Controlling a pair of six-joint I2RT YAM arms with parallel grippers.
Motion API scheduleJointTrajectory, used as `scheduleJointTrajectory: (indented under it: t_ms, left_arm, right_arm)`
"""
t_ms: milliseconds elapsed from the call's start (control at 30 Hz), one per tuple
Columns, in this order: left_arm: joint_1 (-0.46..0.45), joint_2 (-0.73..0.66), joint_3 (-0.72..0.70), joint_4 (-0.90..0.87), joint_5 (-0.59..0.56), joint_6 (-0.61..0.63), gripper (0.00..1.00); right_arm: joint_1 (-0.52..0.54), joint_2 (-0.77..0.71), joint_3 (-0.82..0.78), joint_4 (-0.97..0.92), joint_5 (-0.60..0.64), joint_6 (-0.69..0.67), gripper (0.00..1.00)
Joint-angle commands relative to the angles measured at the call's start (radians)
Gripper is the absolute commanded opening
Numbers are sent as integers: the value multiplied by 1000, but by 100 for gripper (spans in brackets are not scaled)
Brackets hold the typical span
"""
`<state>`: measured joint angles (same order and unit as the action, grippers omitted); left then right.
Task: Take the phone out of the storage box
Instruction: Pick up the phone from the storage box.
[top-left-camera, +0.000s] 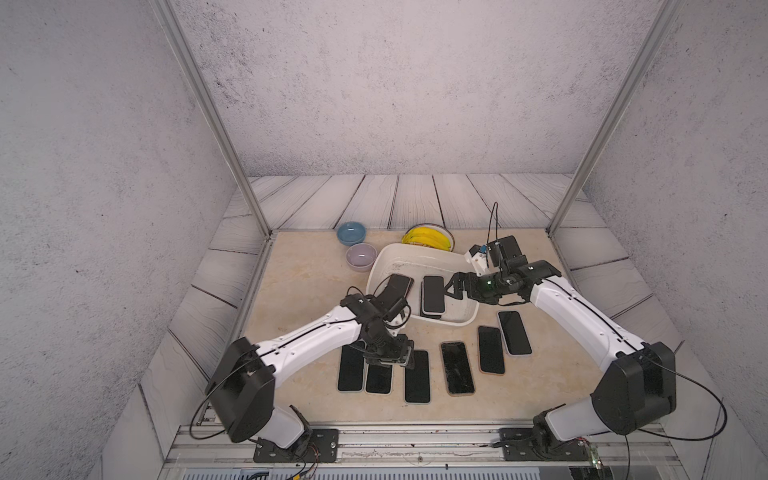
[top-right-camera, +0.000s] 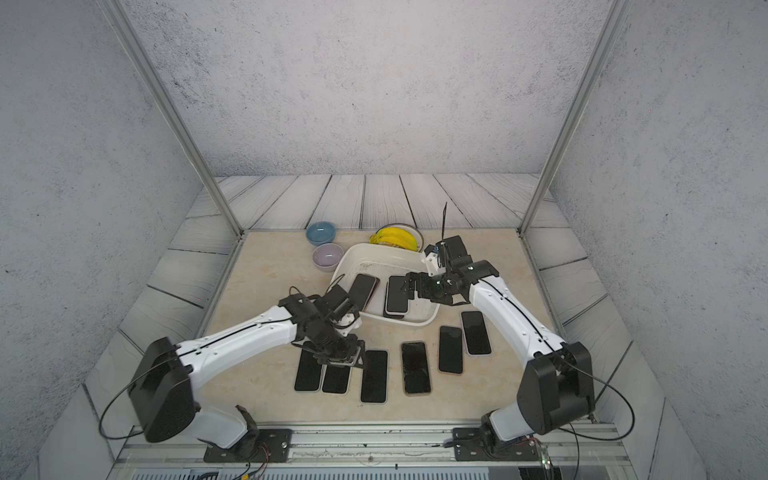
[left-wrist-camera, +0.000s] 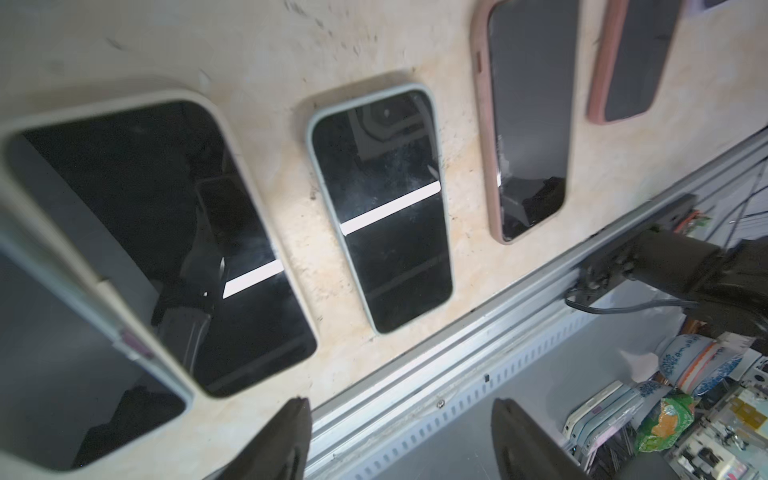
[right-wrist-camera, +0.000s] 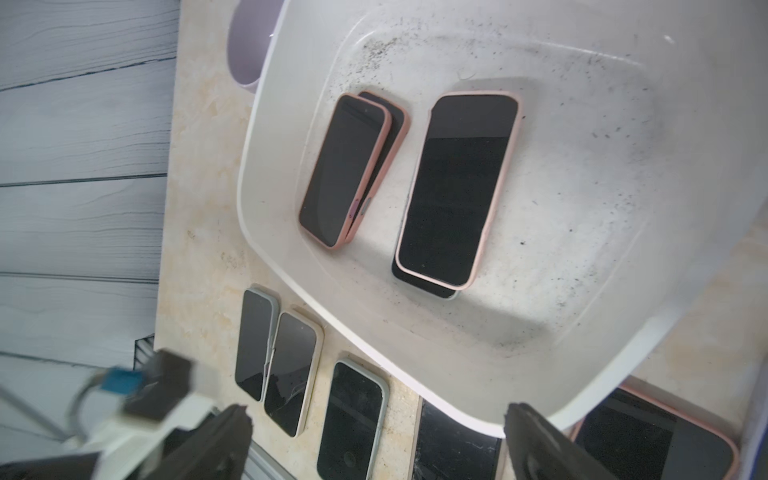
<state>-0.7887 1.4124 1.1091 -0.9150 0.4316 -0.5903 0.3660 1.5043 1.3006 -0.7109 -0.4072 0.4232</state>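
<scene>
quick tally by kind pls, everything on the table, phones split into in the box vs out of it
phones in the storage box: 4
phones on the table: 6
bowls: 2
banana bunch: 1
plate: 1
storage box: 1
total: 15

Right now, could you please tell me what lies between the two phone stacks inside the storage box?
Only a bare strip of the storage box bottom; the stack nearer the lilac bowl and the other stack lie apart in the right wrist view.
</scene>
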Motion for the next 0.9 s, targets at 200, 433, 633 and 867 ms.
scheduleJointTrajectory:
  t_ms: [200,433,633,867]
  left_arm:
    - [260,-295,-15,-132,-148,36,75]
    - [272,-299,5,-171,-183,98,76]
    - [272,-322,-31,-171,-184,114,77]
    - [272,-327,-57,-168,-168,110,77]
  right_arm:
    - [99,365,387,-240,332,66,100]
    - [144,580,574,-300,465,91,100]
    - [155,680,630,-309,465,109,100]
    - [162,769,676,-296,435,114,100]
